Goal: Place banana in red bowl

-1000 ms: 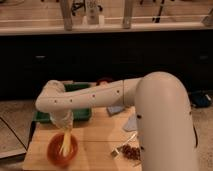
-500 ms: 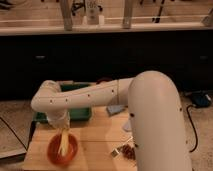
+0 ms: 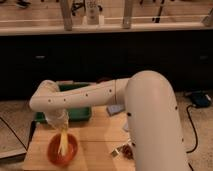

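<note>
The end effector is being held low over the near left part of the wooden surface, directly above the bowl. Its fingers are being pressed together on the upper end of the banana. The banana is being pinched upright, with its lower end hanging down inside the bowl; whether that end is touching the bottom cannot be told. The bowl is sitting near the near left corner of the surface. The white arm is being stretched across from the right to the left, with its wrist bent downward. A green tray is lying just beyond the bowl, partly covered by the arm. Some small dark things are lying to the right of the bowl, well apart from it.
</note>
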